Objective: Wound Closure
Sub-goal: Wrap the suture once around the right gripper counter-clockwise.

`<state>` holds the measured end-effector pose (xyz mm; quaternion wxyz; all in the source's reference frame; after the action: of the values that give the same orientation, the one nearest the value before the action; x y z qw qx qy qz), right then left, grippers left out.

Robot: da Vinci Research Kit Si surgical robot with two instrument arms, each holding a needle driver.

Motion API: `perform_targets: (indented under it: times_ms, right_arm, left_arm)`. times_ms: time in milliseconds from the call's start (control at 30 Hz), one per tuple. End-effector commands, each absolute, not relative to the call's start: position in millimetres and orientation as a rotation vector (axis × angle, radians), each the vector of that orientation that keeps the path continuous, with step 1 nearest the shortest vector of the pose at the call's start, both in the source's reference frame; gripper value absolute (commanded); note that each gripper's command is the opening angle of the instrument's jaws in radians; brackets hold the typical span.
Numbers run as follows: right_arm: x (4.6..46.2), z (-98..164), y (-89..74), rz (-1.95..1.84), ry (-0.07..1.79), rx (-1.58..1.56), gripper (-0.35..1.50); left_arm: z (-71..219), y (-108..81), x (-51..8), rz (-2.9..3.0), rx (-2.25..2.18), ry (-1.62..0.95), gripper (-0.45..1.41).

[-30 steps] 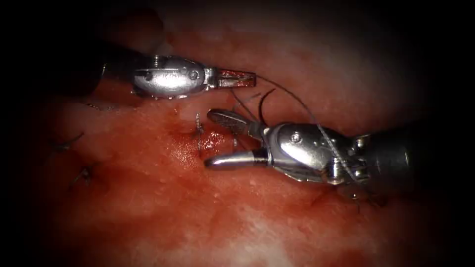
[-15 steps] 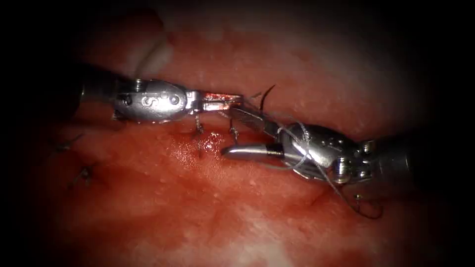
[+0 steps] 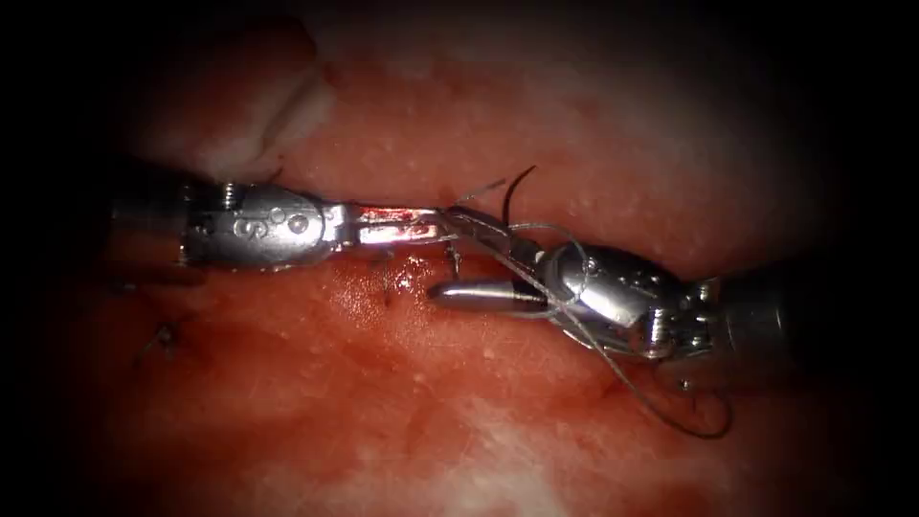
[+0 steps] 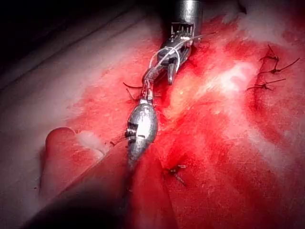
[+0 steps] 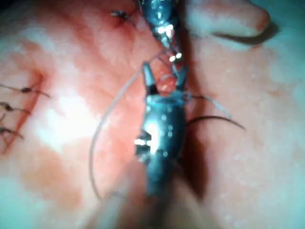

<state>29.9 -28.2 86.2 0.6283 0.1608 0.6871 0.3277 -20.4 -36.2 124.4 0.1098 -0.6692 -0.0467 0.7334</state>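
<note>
We saw the left tool (image 3: 436, 222) with its fingers closed on the thread (image 3: 613, 369), which looped round the right tool (image 3: 455, 257), whose fingers stood open and empty. The needle (image 3: 512, 191) rose just behind those fingers, apparently free of the tissue (image 3: 383, 402). We judged the thread limp, slippery and best pinched short, the needle stiff.

The left end effector (image 3: 442, 219) has slid toward 7 o'clock, from above the cut down to its line, and its closed tip now meets the upper jaw of the right end effector (image 3: 448, 257). That open tool drew back slightly toward 3 o'clock. The thread (image 3: 565, 287), earlier arched wide over the right tool, now lies looped loosely round its wrist.
</note>
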Motion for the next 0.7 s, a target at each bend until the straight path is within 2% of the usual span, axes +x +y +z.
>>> perform_targets:
  times_ms: [33,233,433,700]
  right_arm:
    - [30.5,86.5,-28.6,0.748,1.575,0.372,0.47]
    - [30.4,86.2,-28.3,0.751,1.575,0.376,0.47]
    - [29.6,85.9,-27.8,0.767,1.582,0.370,0.31]
    - [29.3,86.1,-27.4,0.807,1.587,0.378,0.29]
  left_arm:
    - [124.9,-36.5,-21.0,2.159,-1.966,-0.137,-0.45]
    - [124.5,-37.8,-21.3,2.160,-1.959,-0.129,-0.45]
    - [124.3,-39.0,-20.4,2.164,-1.967,-0.134,-0.45]
    - [124.4,-39.9,-19.4,2.169,-1.975,-0.136,-0.45]
